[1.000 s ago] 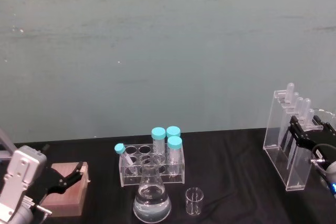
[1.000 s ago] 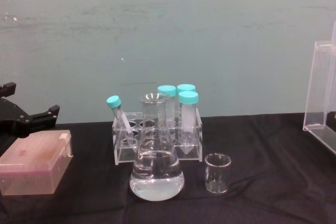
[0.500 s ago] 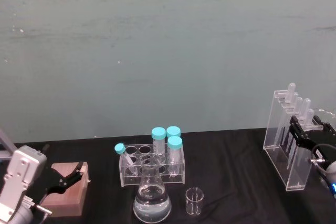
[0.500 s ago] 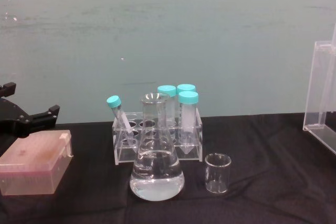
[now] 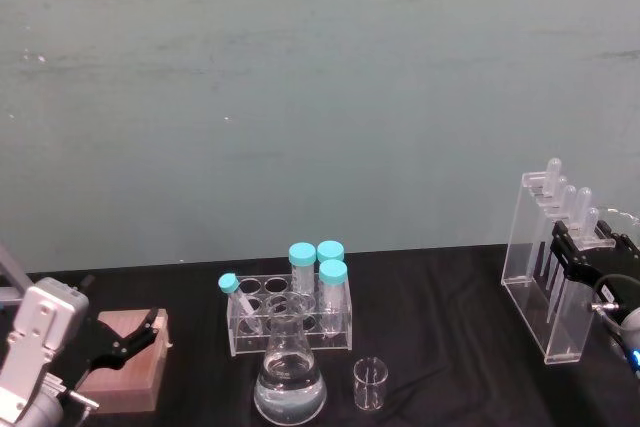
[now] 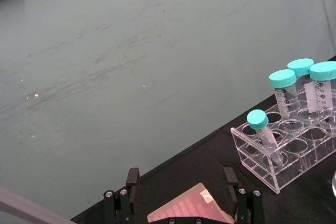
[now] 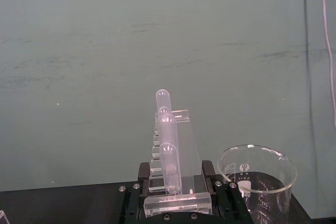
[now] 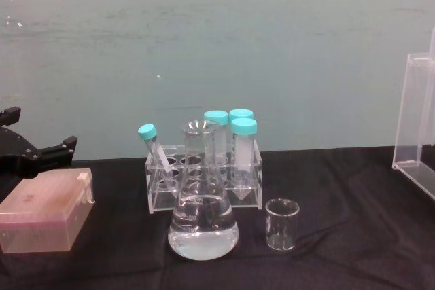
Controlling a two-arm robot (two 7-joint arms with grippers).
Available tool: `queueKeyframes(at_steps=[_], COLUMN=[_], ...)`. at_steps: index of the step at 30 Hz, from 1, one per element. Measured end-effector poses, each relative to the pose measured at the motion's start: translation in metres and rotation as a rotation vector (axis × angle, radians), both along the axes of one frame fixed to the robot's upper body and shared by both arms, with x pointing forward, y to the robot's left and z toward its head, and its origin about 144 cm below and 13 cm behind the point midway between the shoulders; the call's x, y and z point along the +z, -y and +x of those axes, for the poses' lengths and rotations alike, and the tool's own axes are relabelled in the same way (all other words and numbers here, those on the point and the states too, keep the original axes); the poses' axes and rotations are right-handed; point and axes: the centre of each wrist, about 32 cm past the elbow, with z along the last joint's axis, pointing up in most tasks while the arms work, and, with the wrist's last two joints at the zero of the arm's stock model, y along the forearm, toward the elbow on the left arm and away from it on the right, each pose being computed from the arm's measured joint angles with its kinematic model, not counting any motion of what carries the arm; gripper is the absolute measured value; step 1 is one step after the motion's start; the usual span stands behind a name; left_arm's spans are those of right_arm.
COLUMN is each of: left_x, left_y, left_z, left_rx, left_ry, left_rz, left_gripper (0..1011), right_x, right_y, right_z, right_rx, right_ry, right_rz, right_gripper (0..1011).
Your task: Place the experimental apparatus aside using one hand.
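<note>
Nearest the robot on the black cloth (image 5: 440,347), a conical flask (image 5: 289,387) holds clear liquid in its lower third. A small glass beaker (image 5: 369,384) stands empty just to its right, apart from it.

Directly behind the flask is a clear tube rack (image 5: 290,322) with four teal-capped tubes (image 6: 286,95): three upright at its right end, a smaller one leaning at its left end. The tubes carry printed scale marks, too small to read.

At the left edge, the left gripper (image 6: 181,182) hangs with its black fingers spread wide, one on each side of a pink box (image 5: 125,357), not touching it.

Farther off at the right edge is the tall acrylic stand (image 5: 540,277), a row of pipettes (image 5: 570,192) rising from its stepped top. The right gripper (image 7: 175,182) is clamped on it, one black finger pressed to each side of the stand's narrow body. Just beside the stand, a second beaker (image 7: 257,182) bears a white printed mark that cannot be read.

A plain grey-green wall (image 5: 320,97) closes the scene behind the table.
</note>
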Motion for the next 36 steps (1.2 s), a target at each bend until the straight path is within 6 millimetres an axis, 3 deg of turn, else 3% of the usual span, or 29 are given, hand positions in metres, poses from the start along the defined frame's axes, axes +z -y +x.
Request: queueKeyframes(at_steps=[5, 20, 36], left_x=[0.0000, 0.0000, 0.0000], left_y=[0.0000, 0.0000, 0.0000], left_z=[0.0000, 0.0000, 0.0000], left_rx=[0.000, 0.000, 0.000], left_ry=[0.000, 0.000, 0.000], left_rz=[0.000, 0.000, 0.000], left_gripper=[1000, 1000, 1000], right_x=[-0.0001, -0.0005, 0.0000], right_y=[0.0000, 0.0001, 0.0000], right_z=[0.0000, -0.0001, 0.0000], right_rx=[0.000, 0.000, 0.000], right_ry=[0.000, -0.003, 0.000], right_rz=[0.000, -0.001, -0.001], right_gripper=[605, 1003, 1002])
